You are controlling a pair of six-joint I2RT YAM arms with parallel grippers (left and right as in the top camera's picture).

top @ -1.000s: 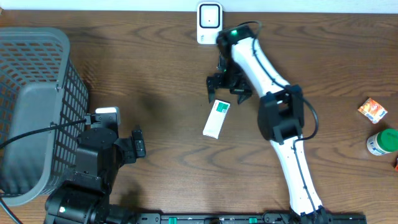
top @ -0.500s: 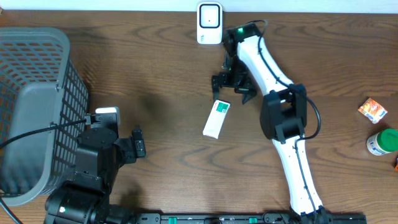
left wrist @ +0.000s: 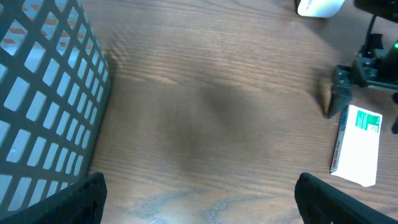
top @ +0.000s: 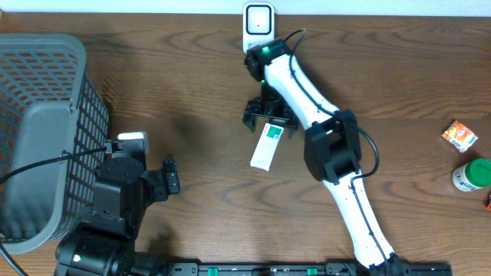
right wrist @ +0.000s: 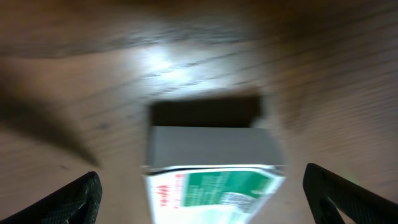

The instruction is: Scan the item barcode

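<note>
The item, a white box [top: 267, 146] with green print on its top face, lies flat on the table around the middle, a little toward the far edge. Its long side runs from far to near, slightly slanted. In the right wrist view the box [right wrist: 214, 168] shows a plain pale end face and a strip of green and red print, too blurred to read.

The right claw [top: 270, 120] hangs over the far end of the box, released, its jaws spread wide to either side of that end. The two dark fingertips [right wrist: 74, 199] sit in the bottom corners of the wrist view, clear of the box, gripping nothing. Whether they touch the table I cannot tell.

Beyond the claw, at the far edge of the table, stands the white scanner [top: 258, 27], apart from the box.

The left claw [top: 169, 178] sits toward the near left corner, also released, with only bare wood between its fingertips [left wrist: 68, 199]. From its wrist camera the box [left wrist: 357, 146] appears well off to the right.

A grey mesh basket [top: 46, 115] fills the left edge. At the right edge lie an orange packet [top: 459, 136] and a green-capped bottle [top: 472, 175], near each other.
</note>
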